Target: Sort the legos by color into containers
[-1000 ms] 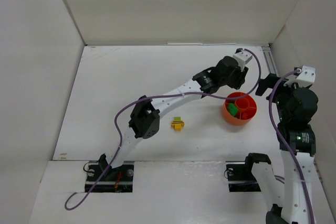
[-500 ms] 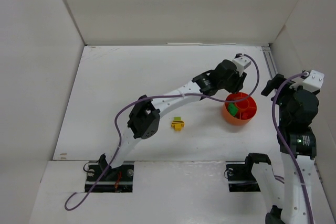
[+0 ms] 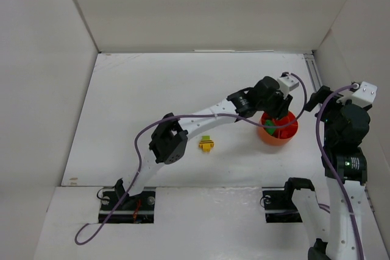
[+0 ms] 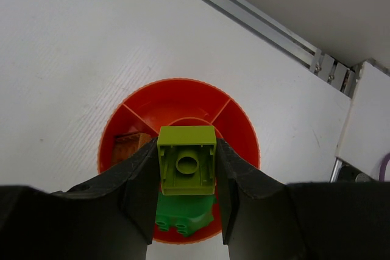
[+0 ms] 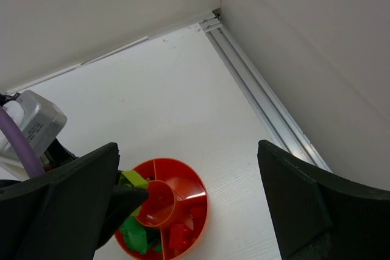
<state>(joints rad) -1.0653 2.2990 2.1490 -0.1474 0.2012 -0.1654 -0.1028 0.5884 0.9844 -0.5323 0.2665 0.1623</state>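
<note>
The orange-red divided bowl (image 3: 291,132) stands at the right of the table. My left gripper (image 3: 275,114) is directly over it, shut on a lime brick (image 4: 186,159) held underside up above the bowl's centre (image 4: 177,95). One compartment holds a green brick (image 4: 183,214) and another an orange-brown piece (image 4: 130,148). The right wrist view shows the bowl (image 5: 183,181), the lime brick (image 5: 133,179), green bricks (image 5: 134,232) and red bricks (image 5: 180,232). A yellow brick with a lime piece on it (image 3: 206,144) lies on the table left of the bowl. My right gripper (image 3: 315,99) is open and empty, high to the bowl's right.
An aluminium rail (image 5: 268,108) runs along the right wall behind the bowl, and it also shows in the left wrist view (image 4: 244,16). White walls close the table at the back and on both sides. The left arm's purple cable (image 3: 183,114) hangs over the middle.
My left gripper has moved right and nearer with the lime brick, from the bowl's back-left edge to over the bowl. The right wrist swung slightly right earlier, then stayed.
</note>
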